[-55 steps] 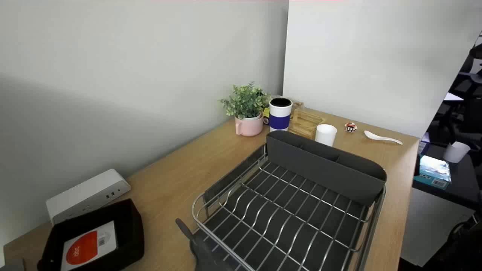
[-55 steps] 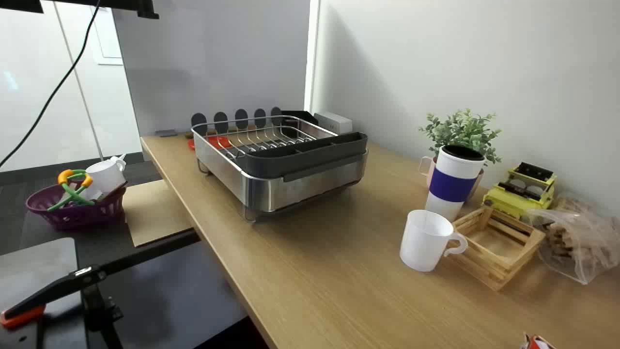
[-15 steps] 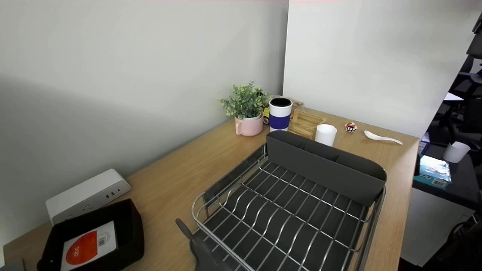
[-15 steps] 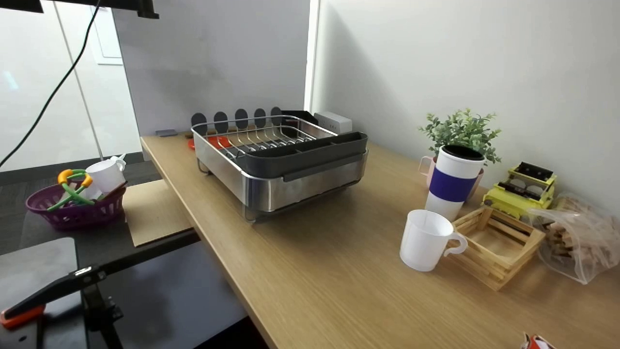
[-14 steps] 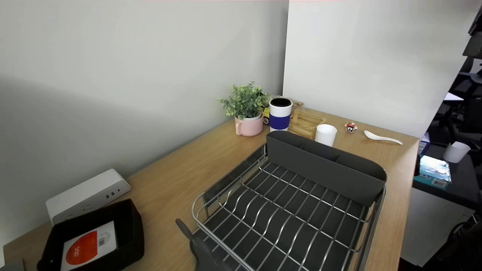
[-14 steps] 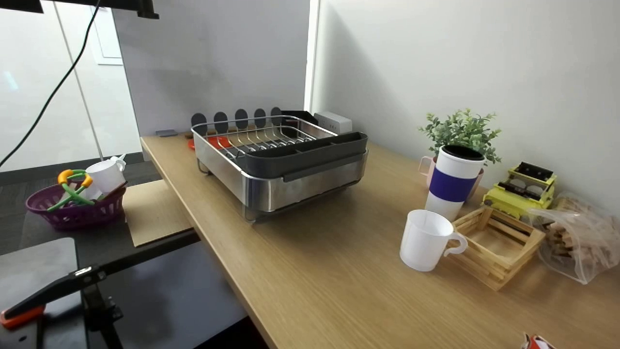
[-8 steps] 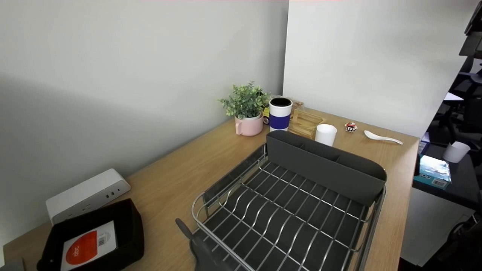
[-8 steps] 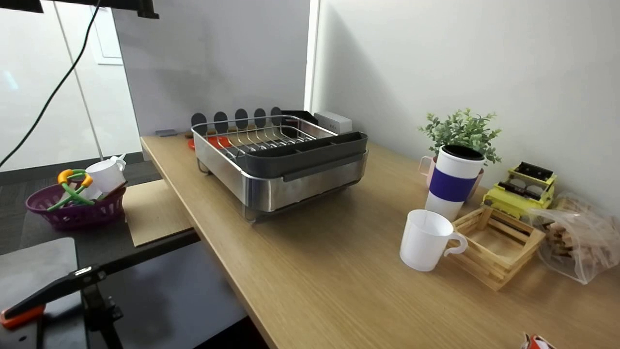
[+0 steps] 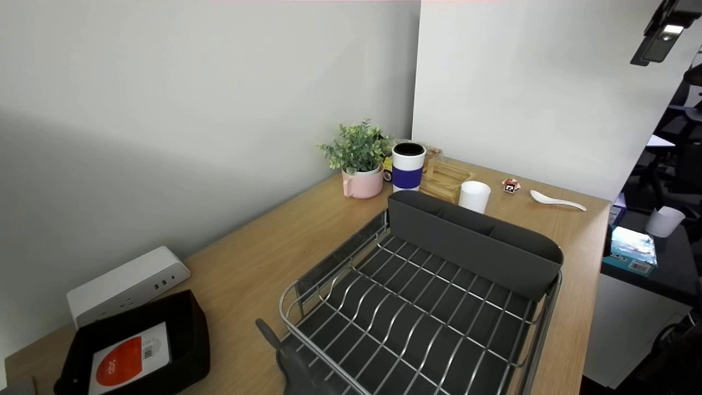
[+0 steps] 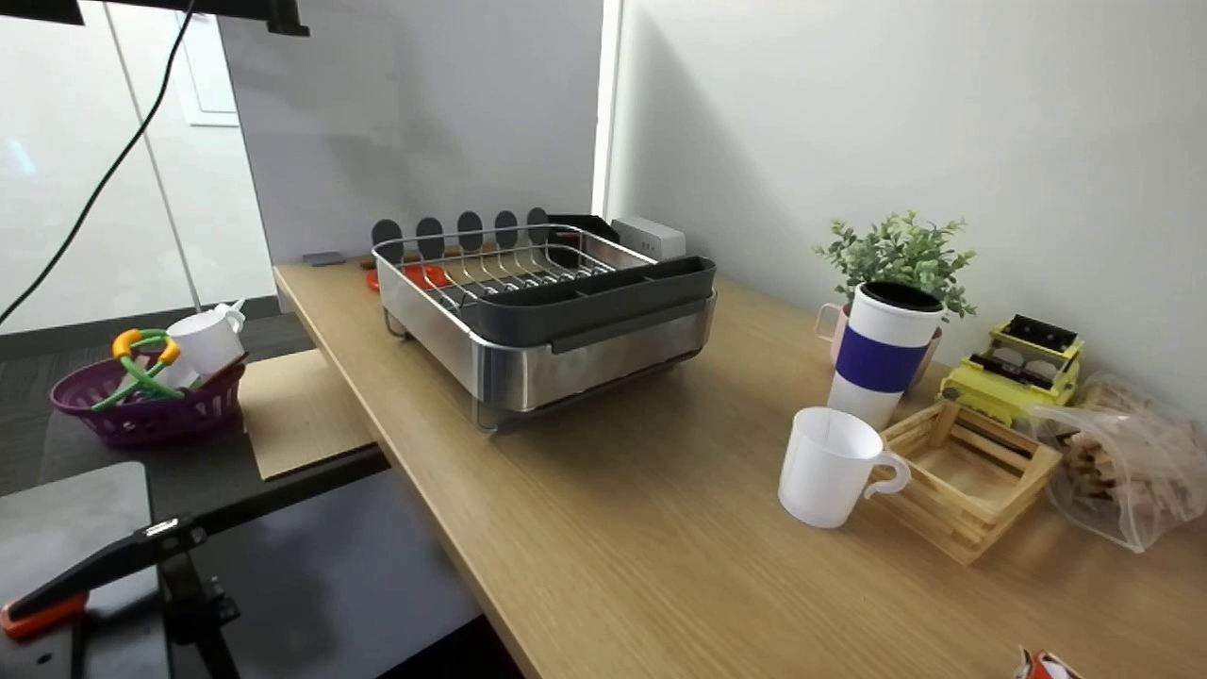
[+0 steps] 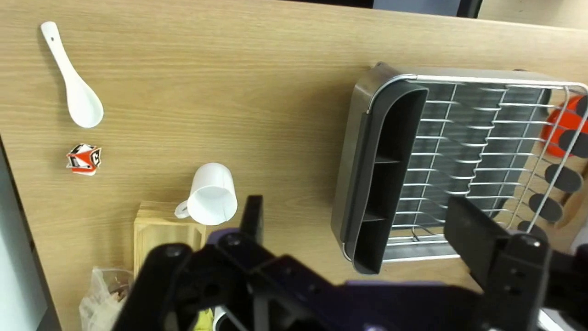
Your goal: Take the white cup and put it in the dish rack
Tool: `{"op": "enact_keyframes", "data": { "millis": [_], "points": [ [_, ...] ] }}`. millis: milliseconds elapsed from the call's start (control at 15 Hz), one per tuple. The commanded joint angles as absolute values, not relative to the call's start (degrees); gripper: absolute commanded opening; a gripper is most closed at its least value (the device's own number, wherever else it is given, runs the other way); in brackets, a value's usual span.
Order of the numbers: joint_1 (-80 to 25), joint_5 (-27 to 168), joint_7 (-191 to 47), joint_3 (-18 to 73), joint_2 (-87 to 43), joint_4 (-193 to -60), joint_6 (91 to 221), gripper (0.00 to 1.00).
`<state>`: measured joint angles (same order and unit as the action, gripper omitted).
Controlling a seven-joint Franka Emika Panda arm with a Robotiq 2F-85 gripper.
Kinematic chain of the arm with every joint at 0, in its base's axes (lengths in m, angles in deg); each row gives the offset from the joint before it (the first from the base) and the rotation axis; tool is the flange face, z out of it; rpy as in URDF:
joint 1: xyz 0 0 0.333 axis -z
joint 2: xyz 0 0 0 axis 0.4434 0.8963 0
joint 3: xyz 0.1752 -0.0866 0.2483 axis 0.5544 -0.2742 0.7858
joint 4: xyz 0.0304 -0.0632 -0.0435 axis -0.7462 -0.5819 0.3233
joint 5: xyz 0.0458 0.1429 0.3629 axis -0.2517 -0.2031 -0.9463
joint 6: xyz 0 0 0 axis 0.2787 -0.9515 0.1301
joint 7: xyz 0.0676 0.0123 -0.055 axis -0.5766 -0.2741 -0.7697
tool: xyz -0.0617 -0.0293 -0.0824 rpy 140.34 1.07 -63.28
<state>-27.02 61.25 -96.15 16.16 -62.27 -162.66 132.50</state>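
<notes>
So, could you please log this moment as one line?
gripper: open, holding nothing; white cup: upright on the table; dish rack: cup not yet in

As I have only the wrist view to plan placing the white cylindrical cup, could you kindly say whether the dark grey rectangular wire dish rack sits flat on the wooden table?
Observer: No; in an exterior view, silvery wire feet hold the dish rack off the table.
Operator: Thank you; what else does my view miss?
Observer: In both exterior views, a leafy green plant in a pink pot stands beside a tall, blue-banded white tumbler.
</notes>
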Motion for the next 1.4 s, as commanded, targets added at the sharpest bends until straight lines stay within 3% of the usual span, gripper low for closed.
{"op": "enact_keyframes", "data": {
  "millis": [0,733,1333],
  "points": [
    [-25.6,60.0,-98.3,16.3,-54.8,-157.1,133.1,1.00],
    [-20.9,56.6,-102.6,17.5,-34.0,-138.7,122.3,1.00],
    [-19.0,57.9,-101.0,19.9,-33.4,-138.6,122.1,1.00]
  ]
}}
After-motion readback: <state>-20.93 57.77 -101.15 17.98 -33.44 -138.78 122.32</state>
